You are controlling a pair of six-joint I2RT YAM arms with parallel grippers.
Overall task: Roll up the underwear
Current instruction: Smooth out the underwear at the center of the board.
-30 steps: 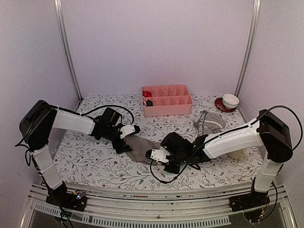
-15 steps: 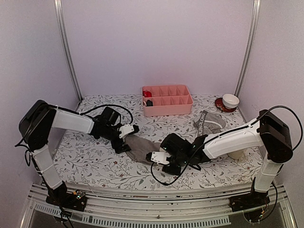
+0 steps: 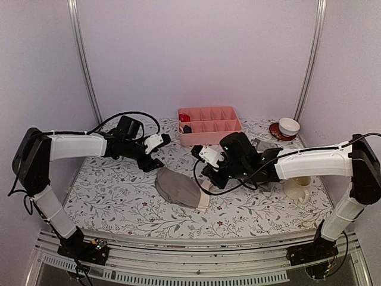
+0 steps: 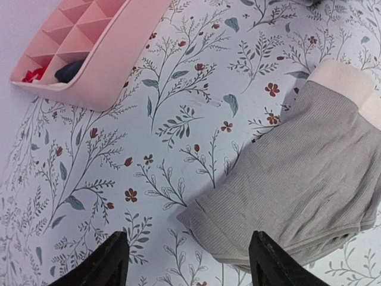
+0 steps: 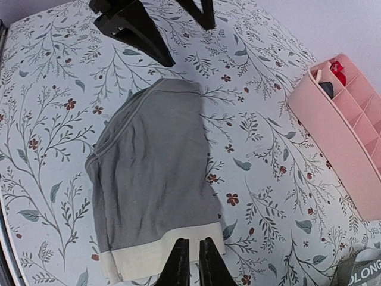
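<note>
Nearest the front of the flower-printed table (image 3: 113,199) lie the grey briefs (image 3: 177,186). They lie flat as one long oblong of ribbed cloth, not rolled. A pale cream waistband (image 3: 205,197) closes the end toward the right arm. The other end is a smooth, rounded fold pointing back and to the left. The fabric sits fairly flat, with a few soft creases along its length.

The left gripper (image 4: 189,250) hangs just past that folded end, on the far left side of the cloth. Its two black fingers (image 4: 107,265) are spread wide with tablecloth and a corner of the briefs showing between them. The corner of the briefs reaches close to the right-hand finger, but I can't make out any contact.

The right gripper (image 5: 193,245) is lifted off the table behind and to the right of the waistband end. Its wrist camera looks down over the pale band. The two fingers are drawn nearly together, leaving only a thin slit, and they hold nothing.

Farther back, mostly hidden behind the right forearm, is the second garment, the grey boxer-briefs (image 5: 360,271). Only a corner of its dark waistband with white lettering peeks out, well apart from both grippers. Against the back wall stands the pink divided tray (image 3: 209,137), with a few small items in its left compartments.
</note>
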